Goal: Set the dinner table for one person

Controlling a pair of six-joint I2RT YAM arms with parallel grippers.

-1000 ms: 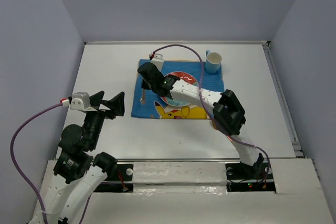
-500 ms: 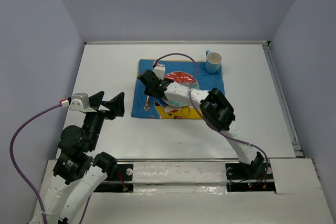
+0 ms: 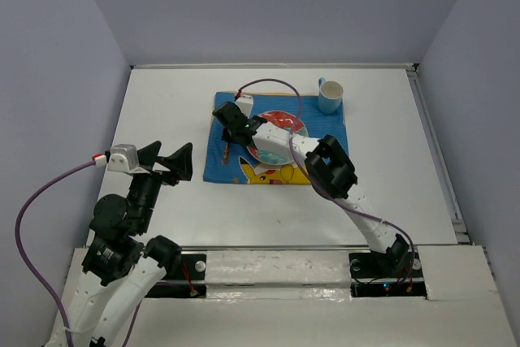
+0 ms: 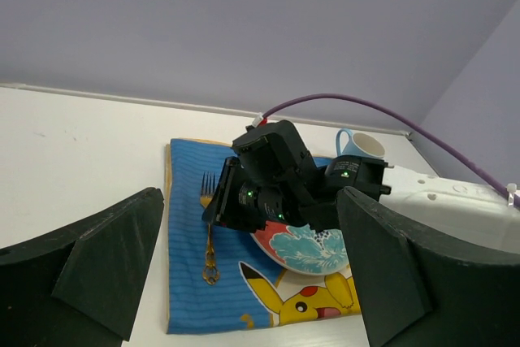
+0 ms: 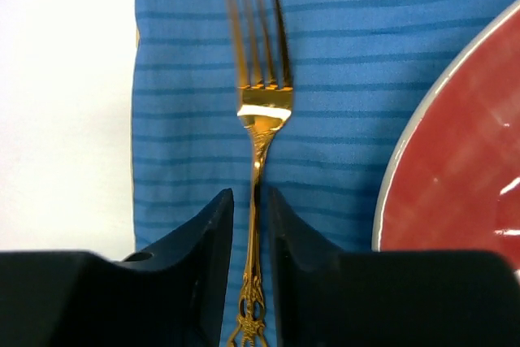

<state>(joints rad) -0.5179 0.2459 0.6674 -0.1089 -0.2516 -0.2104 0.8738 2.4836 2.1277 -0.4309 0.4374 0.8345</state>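
Observation:
The white dinner table holds a blue cartoon-print cloth. On it lie a gold fork at the left and a red and blue flowered plate. My right gripper is low over the fork. In the right wrist view its jaws straddle the fork's handle, slightly open, with blue cloth showing on both sides; the gripper's midpoint is on the handle. The plate's rim is at the right. My left gripper is open and empty, held above the table's left side.
A light blue mug stands at the cloth's back right corner, also in the left wrist view. Lavender-grey walls border the table. The right arm's purple cable loops over the cloth's back edge.
My right gripper has come down and lowered the fork onto the cloth. The plate, mug and left arm stay put.

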